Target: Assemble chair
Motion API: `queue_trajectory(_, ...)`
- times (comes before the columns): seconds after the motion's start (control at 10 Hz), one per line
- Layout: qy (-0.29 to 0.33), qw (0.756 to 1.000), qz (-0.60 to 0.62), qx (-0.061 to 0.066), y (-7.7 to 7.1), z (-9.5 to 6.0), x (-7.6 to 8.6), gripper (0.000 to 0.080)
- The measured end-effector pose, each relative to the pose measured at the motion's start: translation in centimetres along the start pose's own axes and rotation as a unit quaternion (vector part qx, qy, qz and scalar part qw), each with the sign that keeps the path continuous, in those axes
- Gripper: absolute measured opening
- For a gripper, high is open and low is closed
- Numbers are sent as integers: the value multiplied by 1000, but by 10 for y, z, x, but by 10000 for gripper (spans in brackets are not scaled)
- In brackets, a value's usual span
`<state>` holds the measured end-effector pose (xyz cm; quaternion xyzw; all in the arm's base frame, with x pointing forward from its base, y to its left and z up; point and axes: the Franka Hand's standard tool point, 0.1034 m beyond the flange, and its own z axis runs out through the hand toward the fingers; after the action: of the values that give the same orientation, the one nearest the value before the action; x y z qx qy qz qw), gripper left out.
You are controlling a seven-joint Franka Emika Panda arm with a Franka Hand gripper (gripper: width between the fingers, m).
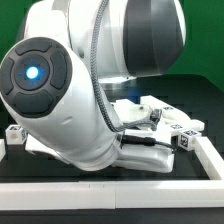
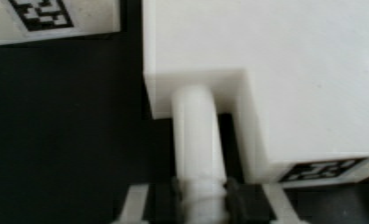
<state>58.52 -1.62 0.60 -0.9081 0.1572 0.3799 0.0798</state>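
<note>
My fingers grasp the slim white plastic rod at its free end. Its long axis runs straight from them into the chunky white plastic block.

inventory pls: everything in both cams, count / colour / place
block: 1, white, tagged, on the table
rod: 1, white, sticking out of the block
tagged piece: 1, white, beside the block, apart
small tagged parts: at least 2, white, one towards each side of the exterior view
border rail: 1, white, table's near edge
table: 1, black
arm: 1, white-grey, fills the exterior view
end effector: 1, dark, closed on the rod
</note>
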Motion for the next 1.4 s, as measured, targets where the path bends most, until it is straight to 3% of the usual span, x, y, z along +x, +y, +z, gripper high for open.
queue_trajectory(0.3,37,999,-22,-2,-26,-27,-19,115)
queue_trajectory(0.4,93,995,-27,7,-35,-49,-21,115)
queue_trajectory(0.5,149,988,-32,14,-42,-63,-37,116)
queue_trajectory(0.6,180,983,-36,17,-41,-66,-59,117)
queue_trajectory(0.8,257,965,-50,23,-30,-79,-82,117)
queue_trajectory(0.9,282,958,-48,24,-27,-73,-84,117)
queue_trajectory(1.2,400,914,-56,33,-39,-83,-73,117)
queue_trajectory(1.4,494,863,-96,31,-53,-119,-71,117)
